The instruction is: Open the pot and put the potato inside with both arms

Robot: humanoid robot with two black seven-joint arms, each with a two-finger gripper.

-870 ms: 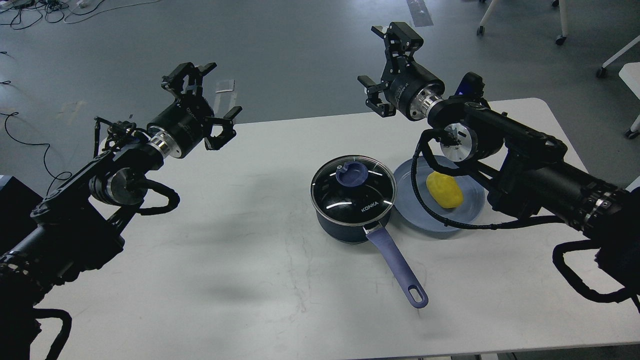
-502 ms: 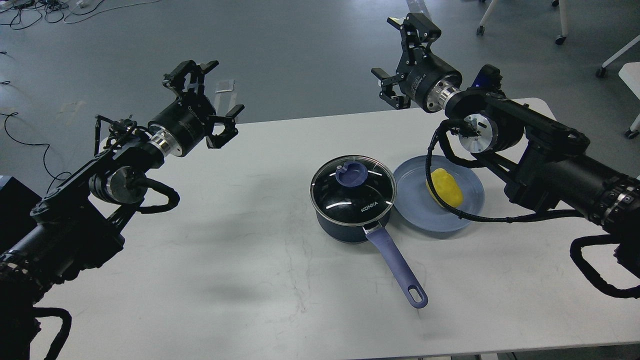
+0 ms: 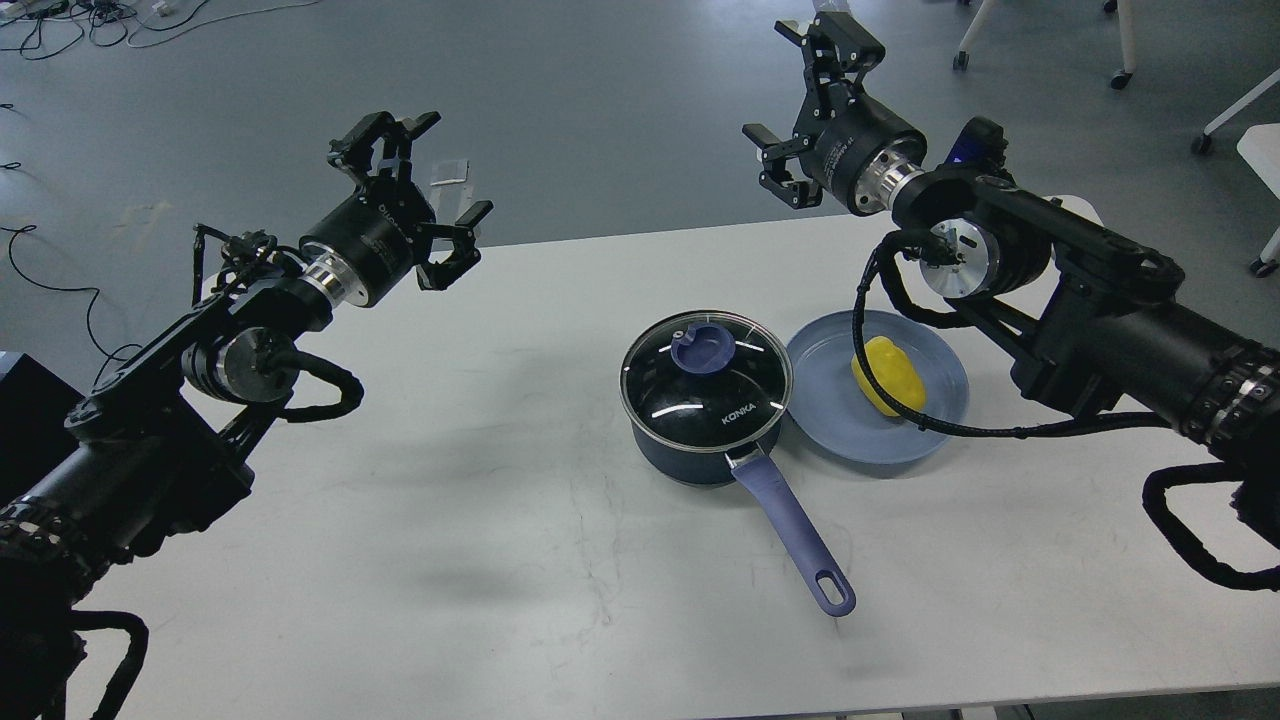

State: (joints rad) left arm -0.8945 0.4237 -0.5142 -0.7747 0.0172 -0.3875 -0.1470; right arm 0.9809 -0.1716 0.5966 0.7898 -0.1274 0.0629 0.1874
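Note:
A dark pot (image 3: 690, 440) stands in the middle of the white table (image 3: 450, 520), with a glass lid (image 3: 706, 380) on it and a blue knob (image 3: 699, 349) on the lid. Its blue handle (image 3: 795, 535) points toward me. A yellow potato (image 3: 888, 376) lies on a blue plate (image 3: 850, 425) right of the pot. My left gripper (image 3: 425, 195) is open and empty, high over the table's far left edge. My right gripper (image 3: 800, 105) is open and empty, high beyond the far edge, behind the pot and plate.
A black cable of my right arm (image 3: 930, 425) hangs across the plate in front of the potato. Grey floor lies beyond the table, with chair legs (image 3: 1120, 60) at the far right and cables (image 3: 60, 25) at the far left.

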